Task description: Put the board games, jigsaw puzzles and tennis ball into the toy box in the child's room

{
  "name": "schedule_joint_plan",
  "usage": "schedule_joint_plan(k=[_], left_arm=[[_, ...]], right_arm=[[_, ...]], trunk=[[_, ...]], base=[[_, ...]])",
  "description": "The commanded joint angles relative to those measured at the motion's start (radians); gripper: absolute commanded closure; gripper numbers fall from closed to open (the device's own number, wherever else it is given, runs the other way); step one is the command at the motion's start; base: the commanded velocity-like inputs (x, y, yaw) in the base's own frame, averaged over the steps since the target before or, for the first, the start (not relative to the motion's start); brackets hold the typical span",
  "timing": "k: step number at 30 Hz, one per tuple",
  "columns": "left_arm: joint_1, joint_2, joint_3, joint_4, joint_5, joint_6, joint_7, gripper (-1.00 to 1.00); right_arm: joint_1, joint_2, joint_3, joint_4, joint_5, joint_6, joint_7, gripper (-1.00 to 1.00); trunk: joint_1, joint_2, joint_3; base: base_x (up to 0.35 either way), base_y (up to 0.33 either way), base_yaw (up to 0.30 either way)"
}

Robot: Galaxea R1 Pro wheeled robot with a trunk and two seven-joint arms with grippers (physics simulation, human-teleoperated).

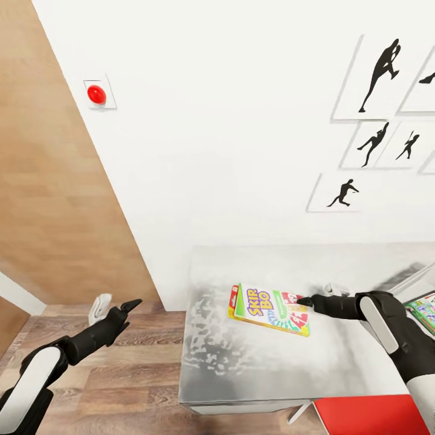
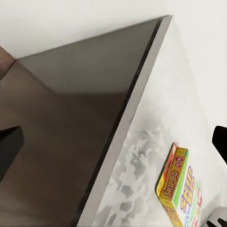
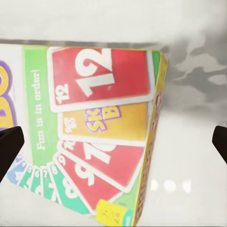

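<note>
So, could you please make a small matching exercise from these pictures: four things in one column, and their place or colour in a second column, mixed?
Things:
1. Skip-Bo board game
2. round button
3. left gripper
4. silhouette pictures

Places or colours:
A. red, on the white wall
B. over the wood-plank floor, beside the table
C. lying flat on the light grey table top
D. black figures, hung on the wall

Pairs: 1-C, 2-A, 3-B, 4-D

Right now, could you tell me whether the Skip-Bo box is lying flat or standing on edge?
Lying flat: the Skip-Bo box rests face-up on the table.
</note>
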Motion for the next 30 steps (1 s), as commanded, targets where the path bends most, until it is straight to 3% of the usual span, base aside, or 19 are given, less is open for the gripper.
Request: schedule_joint_plan(k=[1,10,30], left_arm=[[0.001,0.0,0.004,-0.001,0.003,0.004,0.009,-1.0],[0.011,0.0,0.013,0.001,-0.018,0.003,0.007,-1.0],[0.017,-0.003,0.015,0.002,-0.028,0.003,0.007,-1.0]], right_arm=[[-0.002,0.0,0.004,0.007,0.009,0.003,0.01,-1.0],[-0.009,0.0,0.011,0.035,0.008,0.002,0.01,-1.0],[-0.014,0.0,0.01,0.064,0.006,0.003,0.007,-1.0]], trunk=[[0.001,-0.002,-0.002],[0.001,-0.002,-0.002],[0.001,-0.002,-0.002]], base=[[0.0,0.0,0.0],[0.0,0.0,0.0],[0.0,0.0,0.0]])
